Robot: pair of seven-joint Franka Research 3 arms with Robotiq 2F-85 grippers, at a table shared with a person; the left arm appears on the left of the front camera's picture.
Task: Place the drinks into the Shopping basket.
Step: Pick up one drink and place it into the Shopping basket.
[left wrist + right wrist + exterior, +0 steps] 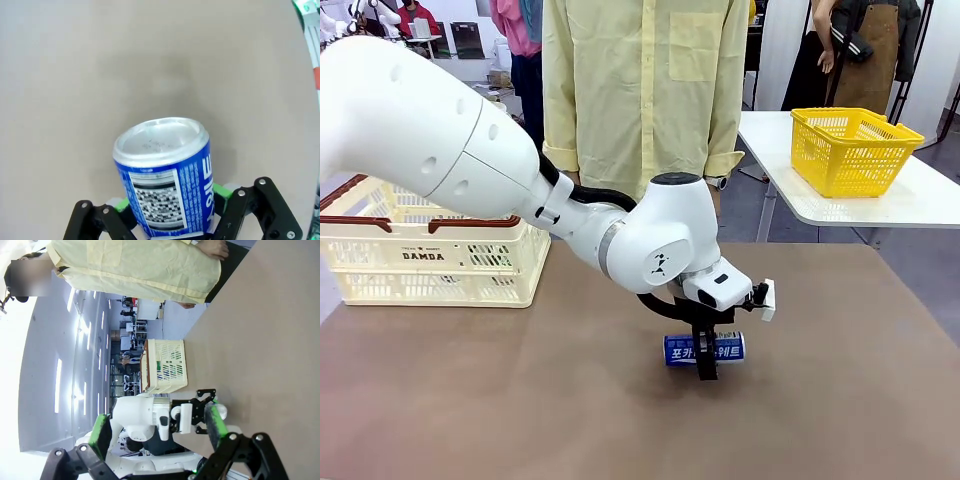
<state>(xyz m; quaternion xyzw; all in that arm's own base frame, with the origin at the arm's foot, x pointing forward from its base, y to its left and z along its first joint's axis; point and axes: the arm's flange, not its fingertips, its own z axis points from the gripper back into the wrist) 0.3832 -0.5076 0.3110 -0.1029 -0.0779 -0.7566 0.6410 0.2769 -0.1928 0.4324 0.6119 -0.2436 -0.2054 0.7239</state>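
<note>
Left claw [705, 362]: pressed against both sides of a blue drink can [704, 348], pinching it at mid-length; fingers point down at the table [520, 400].
Left claw, wrist view [170, 210]: green pads [223, 191] bear on the can wall, one on each side.
Blue drink can, position: lying on its side between the left claw's fingers, on or just above the table; which of the two cannot be told.
Blue drink can, markings: white Korean lettering along the side in the front view; in the wrist view [165, 175] a silver top, a white panel of dense fine print and vertical white lettering, neither readable.
Shopping basket [430, 250]: well apart from the left claw, toward the robot's left and the far side of the table; cream slotted walls, dark brown rim.
Shopping basket, markings: "DAMDA" on the near wall, with a smaller unreadable line above it.
Right claw [157, 432]: fingers spread, nothing between them, held above the table.
Yellow mesh basket [850, 150]: on a separate white table, far beyond the left claw toward the robot's right.
Person [640, 90]: standing at the far table edge, in a pale yellow shirt.
</note>
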